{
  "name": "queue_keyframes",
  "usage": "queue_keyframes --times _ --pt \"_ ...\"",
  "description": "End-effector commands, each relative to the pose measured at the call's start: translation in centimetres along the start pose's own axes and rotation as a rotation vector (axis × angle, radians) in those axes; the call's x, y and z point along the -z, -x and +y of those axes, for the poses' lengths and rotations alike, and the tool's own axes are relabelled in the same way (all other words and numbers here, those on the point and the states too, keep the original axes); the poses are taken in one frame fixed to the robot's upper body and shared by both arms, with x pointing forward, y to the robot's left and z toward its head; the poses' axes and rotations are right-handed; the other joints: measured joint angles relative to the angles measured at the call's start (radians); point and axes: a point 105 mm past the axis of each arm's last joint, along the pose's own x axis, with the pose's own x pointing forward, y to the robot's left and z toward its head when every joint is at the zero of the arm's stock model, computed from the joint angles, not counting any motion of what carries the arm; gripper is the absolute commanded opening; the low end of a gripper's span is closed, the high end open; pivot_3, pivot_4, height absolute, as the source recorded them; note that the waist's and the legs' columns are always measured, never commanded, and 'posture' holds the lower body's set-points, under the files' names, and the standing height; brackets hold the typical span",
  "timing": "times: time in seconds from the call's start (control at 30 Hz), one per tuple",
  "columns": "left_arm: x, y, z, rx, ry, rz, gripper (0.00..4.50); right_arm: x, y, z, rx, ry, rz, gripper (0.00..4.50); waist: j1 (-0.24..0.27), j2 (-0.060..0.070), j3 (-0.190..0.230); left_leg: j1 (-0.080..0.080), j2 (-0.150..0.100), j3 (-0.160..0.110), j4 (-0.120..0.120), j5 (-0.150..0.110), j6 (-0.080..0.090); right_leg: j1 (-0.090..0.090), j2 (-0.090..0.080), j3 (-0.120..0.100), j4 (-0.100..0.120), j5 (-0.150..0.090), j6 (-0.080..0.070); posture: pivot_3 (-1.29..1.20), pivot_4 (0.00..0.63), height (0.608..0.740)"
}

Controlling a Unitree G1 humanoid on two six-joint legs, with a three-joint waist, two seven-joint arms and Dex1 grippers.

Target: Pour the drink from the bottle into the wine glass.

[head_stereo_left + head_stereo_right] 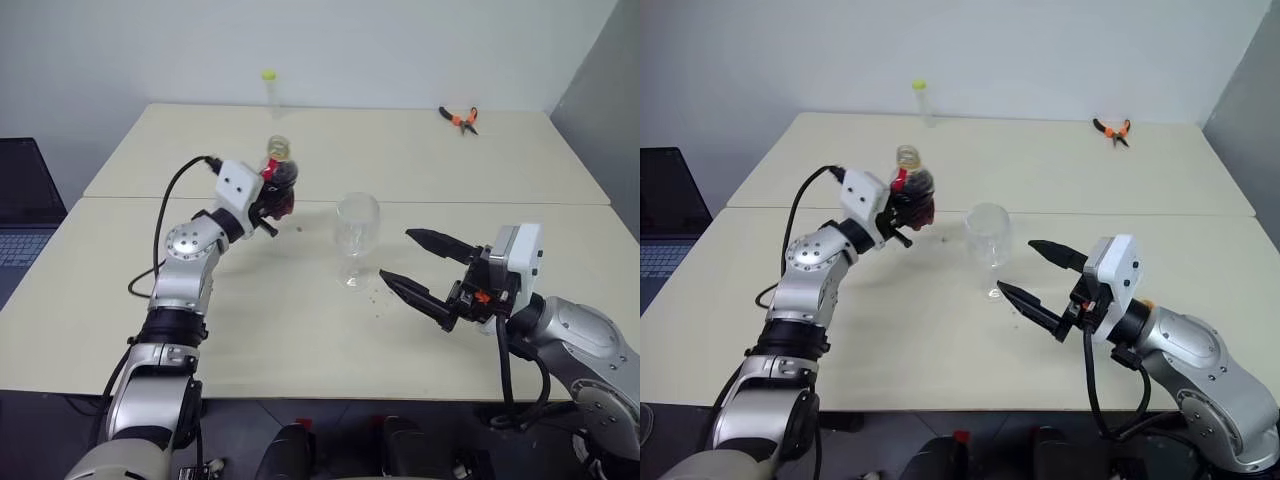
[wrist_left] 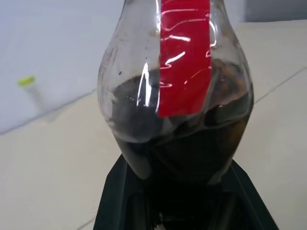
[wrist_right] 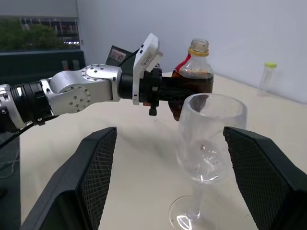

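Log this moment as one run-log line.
left hand: shut on small clear plastic bottle of dark drink, lifted, upright | right hand: open beside clear stemmed wine glass | glass: empty, standing | pour: not started

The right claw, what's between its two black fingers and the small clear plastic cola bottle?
The clear stemmed wine glass, seen in the right wrist view.

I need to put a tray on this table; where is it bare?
Bare: the cream table near the middle of its front edge, and the far half between the thin clear tube and orange pliers. Crowded: the middle, around the clear wine glass, cola bottle and both grippers.
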Motion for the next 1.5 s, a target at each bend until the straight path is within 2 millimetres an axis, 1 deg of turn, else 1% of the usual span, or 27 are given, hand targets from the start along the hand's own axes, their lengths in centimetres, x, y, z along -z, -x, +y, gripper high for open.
queue_keyframes --times 0.03,0.23,0.37,0.57,0.83,1.13,1.33,1.5 --pt "-3.8 -1.2 0.2 0.071 -0.184 -0.099 0.77 -0.7 -0.6 -0.6 0.053 0.058 -0.050 3.81 0.000 0.000 0.000 0.000 0.000 0.000 0.000 0.000 0.000 0.000 0.000 0.000 0.000 0.000 0.000 0.00 0.150 0.740" --pt "-4.9 -2.2 -0.5 0.153 -0.381 -0.141 0.77 -0.3 -2.0 -1.5 0.116 0.078 -0.053 3.81 -0.006 0.000 0.000 0.001 0.001 0.001 -0.001 0.000 0.000 -0.001 0.001 0.001 0.000 0.000 0.000 0.00 0.150 0.740" --pt "-5.0 -2.4 -0.9 0.174 -0.487 -0.160 0.77 -0.4 -2.7 -1.3 0.103 0.070 -0.073 3.81 -0.005 0.000 0.000 0.000 0.001 0.001 -0.001 0.000 0.000 -0.001 0.001 0.001 0.000 0.000 0.000 0.00 0.150 0.740" --pt "-5.7 -2.0 -0.5 0.150 -0.626 -0.209 0.77 0.1 -3.6 -0.5 0.071 0.037 -0.077 3.81 -0.004 0.000 0.000 0.000 0.000 0.000 0.000 0.000 0.000 -0.001 0.001 0.001 0.000 0.000 0.000 0.00 0.150 0.740" --pt "-6.2 -1.4 -0.3 0.146 -0.795 -0.246 0.77 0.7 -4.5 -0.9 0.085 0.023 -0.057 3.81 -0.005 0.000 0.000 0.000 0.000 0.000 0.000 0.000 0.000 -0.001 0.001 0.000 0.001 0.000 0.000 0.00 0.150 0.740" --pt "-6.7 -1.4 -0.5 0.170 -0.936 -0.274 0.76 0.8 -5.0 -1.2 0.105 0.026 -0.067 3.81 -0.005 0.000 0.000 0.000 0.000 0.000 0.000 0.000 0.000 -0.001 0.001 0.000 0.001 0.000 0.000 0.00 0.150 0.740" --pt "-7.0 -1.5 -0.2 0.173 -0.980 -0.274 0.75 0.8 -4.6 -1.4 0.124 0.030 -0.087 3.81 -0.005 0.000 0.000 0.000 0.000 0.000 0.000 0.000 0.000 -0.002 0.001 0.000 0.001 0.000 0.000 0.00 0.150 0.740" --pt "-7.1 -1.6 -0.4 0.190 -1.016 -0.280 0.75 0.4 -4.3 -1.2 0.128 0.007 -0.127 3.81 -0.006 0.000 0.000 0.000 0.000 0.000 0.000 0.000 0.000 -0.002 0.001 0.000 0.001 0.000 0.000 0.00 0.150 0.740"
